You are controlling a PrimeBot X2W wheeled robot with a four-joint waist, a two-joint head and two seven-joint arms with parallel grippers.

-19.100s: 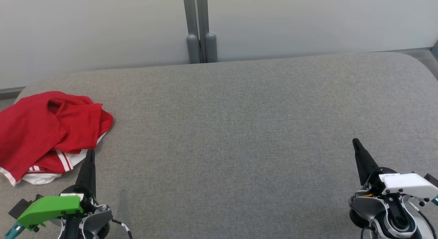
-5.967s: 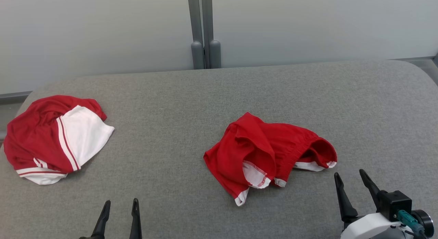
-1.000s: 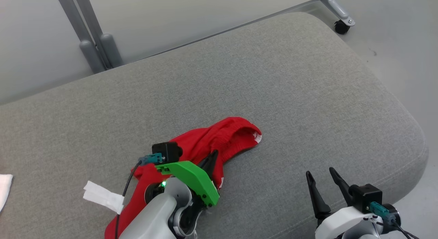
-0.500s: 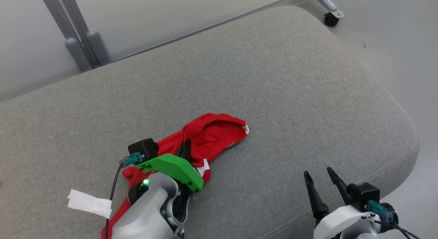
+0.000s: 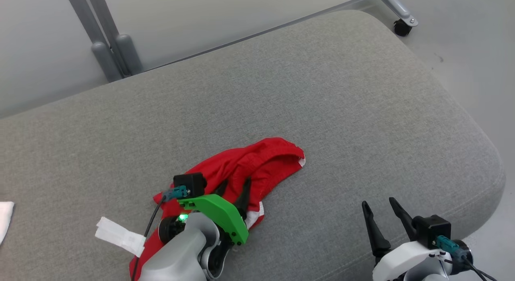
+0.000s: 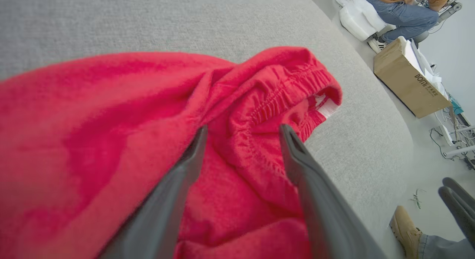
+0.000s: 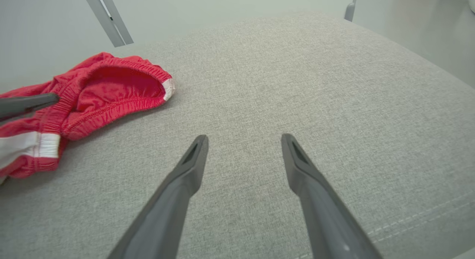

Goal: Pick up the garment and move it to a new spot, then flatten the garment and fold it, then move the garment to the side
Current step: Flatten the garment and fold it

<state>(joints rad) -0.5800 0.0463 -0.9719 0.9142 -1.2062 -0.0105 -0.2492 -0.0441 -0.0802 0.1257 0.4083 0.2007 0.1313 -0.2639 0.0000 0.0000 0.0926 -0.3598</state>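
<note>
Front-centre on the grey upholstered bench (image 5: 342, 91): red shorts (image 5: 261, 164) lie crumpled, ruched elastic waistband (image 6: 274, 99) gaping toward the right, white hem trim (image 5: 254, 215) showing. Left gripper (image 5: 234, 182) just let go, jaws now spread wide over the soft knit, holding nothing; tips possibly still brushing cloth, hard to tell. Relocation looks done; flattening next. Right gripper (image 5: 377, 202) wide open, empty, well clear over bare weave.

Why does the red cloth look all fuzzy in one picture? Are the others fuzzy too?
Left wrist view: the shorts lie very near the lens, so the near cloth blurs while the far waistband is crisp. Right wrist view: the jaws' bases look soft, the grey pad sharp. Head view: even light, faint shadows, nothing fuzzy.
</note>
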